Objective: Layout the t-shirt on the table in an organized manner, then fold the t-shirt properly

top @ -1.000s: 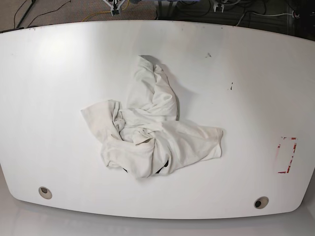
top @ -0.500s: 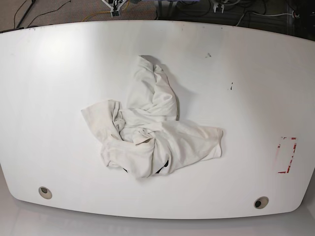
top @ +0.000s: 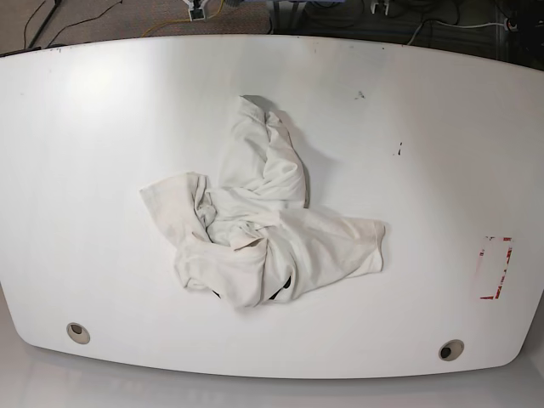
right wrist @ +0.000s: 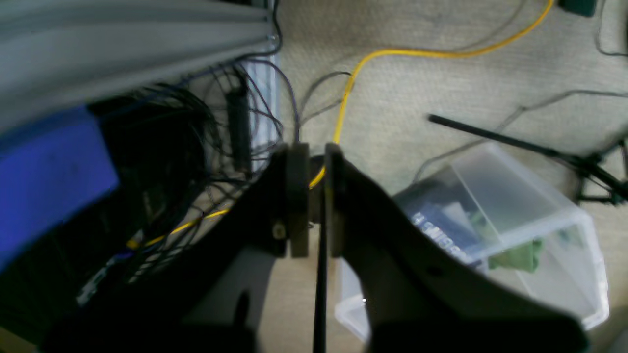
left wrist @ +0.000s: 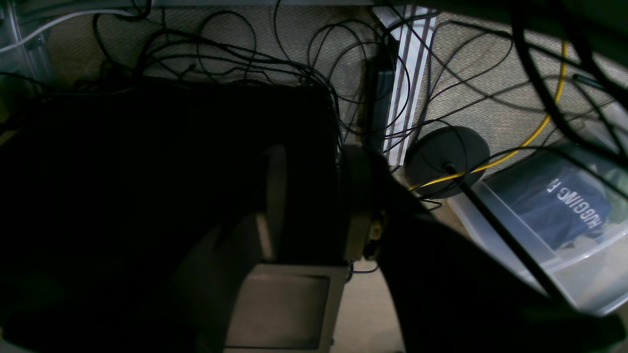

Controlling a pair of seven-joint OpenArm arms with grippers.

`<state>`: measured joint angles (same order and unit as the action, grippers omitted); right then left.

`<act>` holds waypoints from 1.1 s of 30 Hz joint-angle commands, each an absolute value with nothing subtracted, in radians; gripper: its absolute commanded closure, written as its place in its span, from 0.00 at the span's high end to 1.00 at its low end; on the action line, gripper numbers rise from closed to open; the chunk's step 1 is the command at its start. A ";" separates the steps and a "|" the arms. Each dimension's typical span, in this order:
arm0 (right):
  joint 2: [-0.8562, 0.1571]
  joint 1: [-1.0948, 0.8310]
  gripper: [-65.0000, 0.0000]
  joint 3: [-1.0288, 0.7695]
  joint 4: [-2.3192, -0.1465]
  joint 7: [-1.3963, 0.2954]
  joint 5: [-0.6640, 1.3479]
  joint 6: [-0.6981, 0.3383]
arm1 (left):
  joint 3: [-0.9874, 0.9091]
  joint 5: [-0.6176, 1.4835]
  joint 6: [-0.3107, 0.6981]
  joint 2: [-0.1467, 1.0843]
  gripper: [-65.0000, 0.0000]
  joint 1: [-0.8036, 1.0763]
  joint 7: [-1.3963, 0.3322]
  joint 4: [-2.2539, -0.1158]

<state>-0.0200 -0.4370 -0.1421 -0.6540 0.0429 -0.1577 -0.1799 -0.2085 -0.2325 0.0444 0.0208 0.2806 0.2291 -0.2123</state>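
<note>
Lying crumpled mid-bench: the t-shirt, bunched, sleeves tangled, nothing laid out yet. Right gripper: clenched, empty, parked off the bench over the floor. Left gripper: jaws apart, grasping nothing, likewise parked, awaiting the first reach.

The t-shirt at the frame's centre is soft, matt white cloth, heavily creased. The worktop beneath is smooth, glossy white with faint glare at upper left. In the right wrist view, a clear plastic bin sits on rough, matt beige carpet.
</note>
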 commanded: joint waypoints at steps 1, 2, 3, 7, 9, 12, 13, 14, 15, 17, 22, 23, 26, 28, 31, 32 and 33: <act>-0.008 -0.489 0.08 -0.142 -0.725 0.050 -0.159 -0.186 | -0.209 -0.236 0.041 0.024 0.25 0.328 0.246 -0.269; -0.007 -0.510 0.08 -0.142 -0.754 0.050 -0.159 -0.186 | -0.209 -0.236 0.041 0.024 0.25 0.346 0.246 -0.297; -0.007 -0.524 0.08 -0.142 -0.771 0.050 -0.159 -0.186 | -0.209 -0.236 0.042 0.024 0.25 0.358 0.246 -0.320; 0.001 -0.601 0.08 -0.142 -0.878 0.050 -0.157 -0.189 | -0.209 -0.234 0.042 0.021 0.25 0.433 0.246 -0.437; 0.015 -0.638 0.08 -0.142 -0.932 0.050 -0.157 -0.191 | -0.209 -0.232 0.042 0.022 0.25 0.473 0.245 -0.499; 0.021 -0.691 0.08 -0.142 -1.020 0.050 -0.157 -0.191 | -0.209 -0.232 0.042 0.022 0.25 0.533 0.243 -0.590; 0.024 -0.716 0.08 -0.143 -1.056 0.050 -0.157 -0.191 | -0.209 -0.232 0.042 0.022 0.25 0.561 0.242 -0.633; 0.024 -0.733 0.08 -0.143 -1.078 0.050 -0.157 -0.191 | -0.209 -0.232 0.042 0.022 0.25 0.579 0.242 -0.659; 0.025 -0.756 0.08 -0.143 -1.115 0.050 -0.157 -0.191 | -0.209 -0.232 0.042 0.022 0.25 0.610 0.243 -0.699; 0.027 -0.797 0.08 -0.143 -1.170 0.050 -0.157 -0.193 | -0.209 -0.232 0.042 0.022 0.25 0.661 0.243 -0.769; 0.028 -0.892 0.08 -0.140 -1.283 0.050 -0.157 -0.193 | -0.209 -0.231 0.042 0.022 0.25 0.779 0.243 -0.931; 0.028 -0.906 0.08 -0.140 -1.299 0.050 -0.157 -0.193 | -0.209 -0.231 0.042 0.022 0.25 0.797 0.243 -0.957; 0.030 -0.963 0.08 -0.140 -1.365 0.051 -0.157 -0.193 | -0.209 -0.229 0.044 0.021 0.25 0.872 0.245 -1.064; 0.030 -1.001 0.08 -0.139 -1.402 0.054 -0.156 -0.193 | -0.209 -0.229 0.044 0.021 0.25 0.921 0.245 -1.130; 0.030 -1.050 0.08 -0.139 -1.455 0.056 -0.130 -0.194 | -0.211 -0.229 0.044 0.019 0.25 0.981 0.245 -1.224; 0.028 -1.070 0.08 -0.139 -1.478 0.058 -0.105 -0.194 | -0.211 -0.228 0.044 0.019 0.25 1.006 0.245 -1.262; 0.025 -1.084 0.08 -0.139 -1.495 0.058 -0.085 -0.194 | -0.211 -0.226 0.044 0.019 0.25 1.023 0.245 -1.287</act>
